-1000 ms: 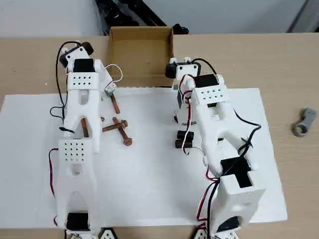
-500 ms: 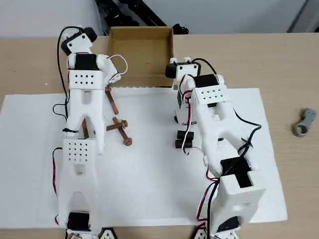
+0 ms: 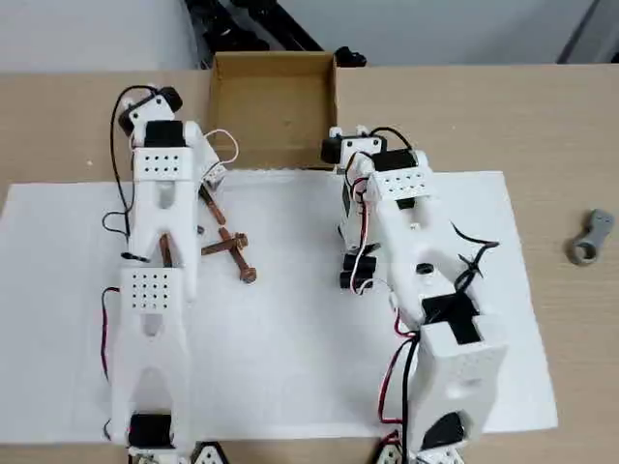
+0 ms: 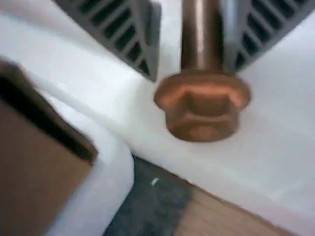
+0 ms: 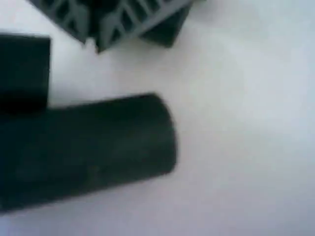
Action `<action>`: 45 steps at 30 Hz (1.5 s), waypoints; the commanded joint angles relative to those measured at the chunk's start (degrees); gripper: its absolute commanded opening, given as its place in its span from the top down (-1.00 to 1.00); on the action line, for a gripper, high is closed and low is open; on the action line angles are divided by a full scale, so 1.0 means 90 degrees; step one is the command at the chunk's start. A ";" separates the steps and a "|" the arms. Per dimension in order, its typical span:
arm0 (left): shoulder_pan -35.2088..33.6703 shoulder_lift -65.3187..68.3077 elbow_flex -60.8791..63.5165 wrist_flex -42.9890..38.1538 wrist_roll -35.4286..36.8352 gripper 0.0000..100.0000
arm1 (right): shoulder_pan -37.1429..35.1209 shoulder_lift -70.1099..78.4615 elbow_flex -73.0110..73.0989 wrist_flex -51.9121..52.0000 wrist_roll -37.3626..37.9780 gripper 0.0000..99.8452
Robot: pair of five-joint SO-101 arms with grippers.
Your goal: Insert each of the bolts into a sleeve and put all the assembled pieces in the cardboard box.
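1. Left arm: the left pincer [image 4: 197,46] is open around the shank of a copper-coloured bolt [image 4: 202,105]. The flanged hex head sticks out past the fingertips, on the white sheet [image 3: 290,367]. In the high view this bolt sits tilted, just in front of the near-left corner of the cardboard box [image 3: 276,135].
2. Loose stock on the sheet: two crossed bolts [image 3: 232,248] lie just right of the left arm. A third bolt [image 3: 164,249] is partly hidden under that arm.
3. Container: the cardboard box stands on the counter [image 3: 542,116] at the far edge of the sheet, between the two arms. Its brown floor shows and I see no assembled piece in it.
4. Right arm: the right pincer [image 5: 123,29] hangs low over a black sleeve [image 5: 88,147] that lies on its side on the sheet. A second sleeve [image 5: 24,69] lies beside it. Whether this pincer is released or clenched cannot be told.
5. Far right: a grey bracket-like part [image 3: 590,237] lies on the bare counter, well apart from the work.
6. Step in hand (judgement): first bolt not yet picked, sleeve not yet taken, nothing joined. The task is at an early stage.
7. Next move (judgement): the left pincer must close on the bolt, and the right arm needs a firm hold on one sleeve, lifted with its bore open toward the bolt. Shank and bore must then line up before pushing.
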 commanded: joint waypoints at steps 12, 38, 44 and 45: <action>-0.0078 0.0068 0.0063 0.0195 -0.0049 1.00 | -0.0073 -0.0015 -0.0293 -0.0151 -0.0010 0.98; 0.0498 -0.3360 0.2300 0.0215 -0.0586 0.99 | -0.0015 -0.0816 -0.1700 0.1187 -0.0410 0.93; 0.0469 -0.5118 0.3609 0.0205 -0.0957 0.99 | -0.0034 -0.0435 -0.1700 0.1021 -0.0908 0.83; 0.0479 -0.5343 0.3814 0.0205 -0.1026 0.99 | -0.0024 -0.0386 -0.1700 0.0943 -0.1114 0.83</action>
